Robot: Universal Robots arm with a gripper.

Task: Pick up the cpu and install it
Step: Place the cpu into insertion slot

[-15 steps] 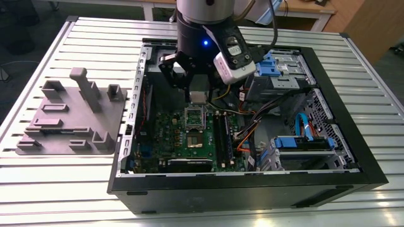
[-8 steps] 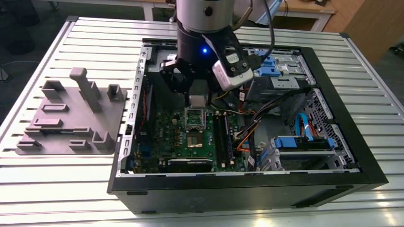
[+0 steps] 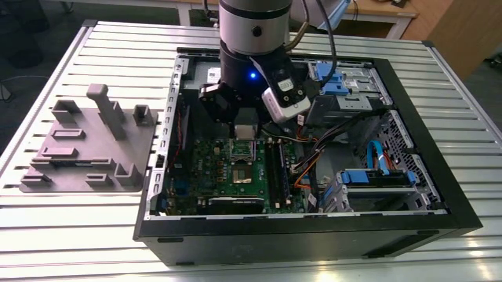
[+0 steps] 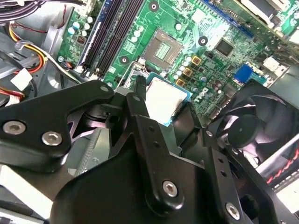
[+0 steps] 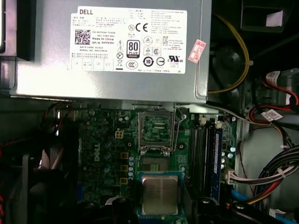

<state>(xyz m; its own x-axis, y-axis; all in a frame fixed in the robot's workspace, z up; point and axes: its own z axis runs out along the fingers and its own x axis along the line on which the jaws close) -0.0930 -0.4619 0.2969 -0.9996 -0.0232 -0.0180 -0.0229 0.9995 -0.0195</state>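
Since the cpu (image 4: 164,99) is a thin, stiff, light square with a slick metal lid and, I'd assume, a delicate contact side, the edges are the only sane place to hold it. That's what the hand (image 4: 166,106) has: fingers (image 4: 140,112) partly open, clamped on two opposite edges, lid facing the wrist cameras. The chip hangs over the green motherboard (image 5: 103,154), above the open socket (image 5: 156,129) and not seated in it. In the exterior view it's the pale square cpu (image 3: 244,131) under the hand, inside the PC case (image 3: 314,235). My read: grip margin is small, and any tilt or slip would matter against the socket contacts. Hidden: the chip's underside and orientation marks. The hand's own linkage covers most of the edge contact in the second wrist view. Height above the board can't be told from either wrist view. The power supply (image 5: 112,46) covers the board beyond the socket. The grey fixture tray (image 3: 86,147) sits on the table (image 3: 79,235), well apart, on the exterior view's left.
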